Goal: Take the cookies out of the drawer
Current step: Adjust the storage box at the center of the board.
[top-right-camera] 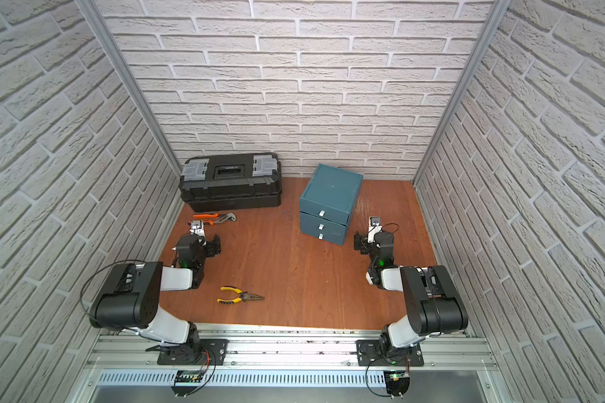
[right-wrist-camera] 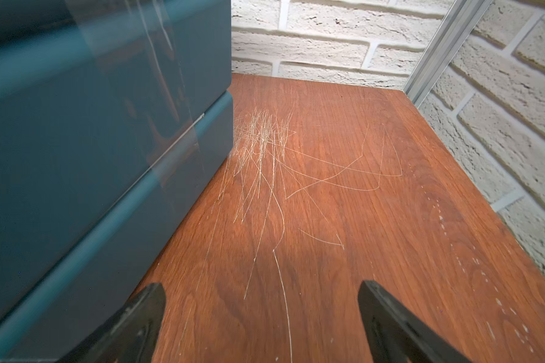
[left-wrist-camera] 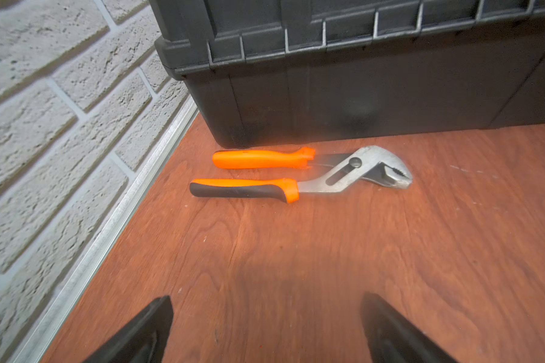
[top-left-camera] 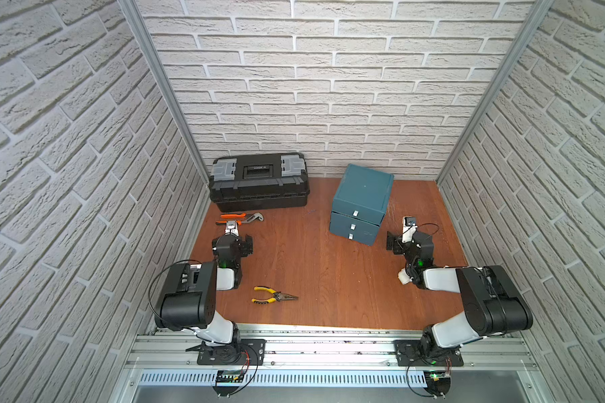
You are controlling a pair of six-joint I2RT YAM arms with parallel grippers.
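Since its lid is closed, black toolbox (top-left-camera: 259, 181), well left of the blue cabinet (top-left-camera: 364, 188), hides its contents. Left gripper (left-wrist-camera: 265, 301), also well left of cabinet: fingers (left-wrist-camera: 145, 333) wide, empty. Cabinet: all three drawers (top-left-camera: 355, 225) shut, so cookies hidden, can't tell which drawer. Right gripper (right-wrist-camera: 261, 286), just right of cabinet: fingers (right-wrist-camera: 390, 314) wide, empty.

No legible text, brand or no. anywhere. A pale strip on the black toolbox (top-left-camera: 259, 190) lid, poss. a label, is too blurred to read in both top views. Same w/ a faint mark low on the blue drawer cabinet (top-left-camera: 362, 195) front.
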